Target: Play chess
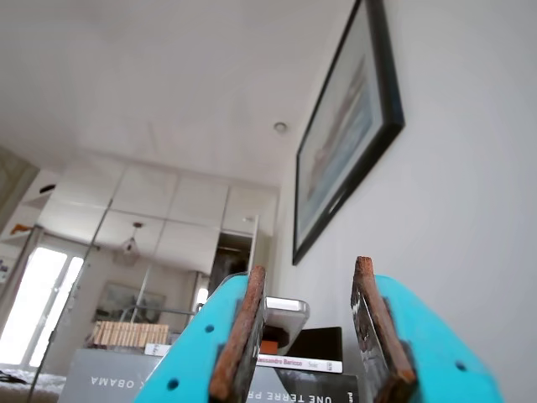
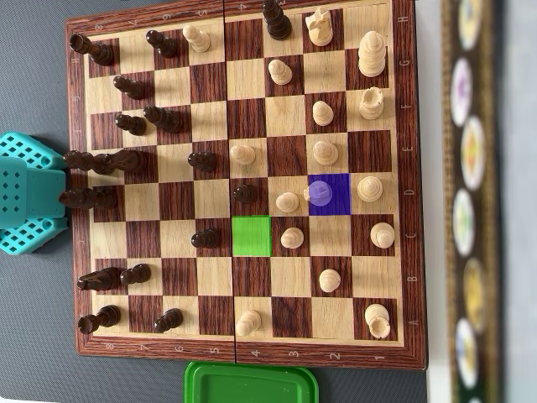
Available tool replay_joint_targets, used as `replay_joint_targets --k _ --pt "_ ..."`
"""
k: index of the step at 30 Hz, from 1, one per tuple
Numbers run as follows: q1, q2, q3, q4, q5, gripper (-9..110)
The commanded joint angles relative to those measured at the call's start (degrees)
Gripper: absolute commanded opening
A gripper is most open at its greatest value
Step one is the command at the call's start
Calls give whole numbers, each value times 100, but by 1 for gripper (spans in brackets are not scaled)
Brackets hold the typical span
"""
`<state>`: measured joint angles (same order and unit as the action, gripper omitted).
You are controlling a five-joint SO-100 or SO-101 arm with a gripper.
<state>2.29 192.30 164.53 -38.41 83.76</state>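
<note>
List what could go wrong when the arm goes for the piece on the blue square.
1. The light knight on the blue square has a light pawn right beside it, so the open gripper could knock that one over.
2. The green square sits next to a second light pawn and near a dark pawn, so setting down could bump them.
3. The wrist view shows only the room, not the chessboard, so it cannot guide aiming now.

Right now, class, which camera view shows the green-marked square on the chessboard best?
The overhead view: the green square lies in plain sight and empty, beside a light pawn. The wrist view shows nothing of it: it looks upward past the open end effector at ceiling and wall.
</note>
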Motion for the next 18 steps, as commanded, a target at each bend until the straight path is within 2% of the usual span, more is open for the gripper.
replay_joint_targets --k 1,14,18 --pt "18 -44 -413 791 -26 16" --pt "-281 -44 -1055 4166 -26 16" --pt "-457 -53 -1494 5739 -44 16"
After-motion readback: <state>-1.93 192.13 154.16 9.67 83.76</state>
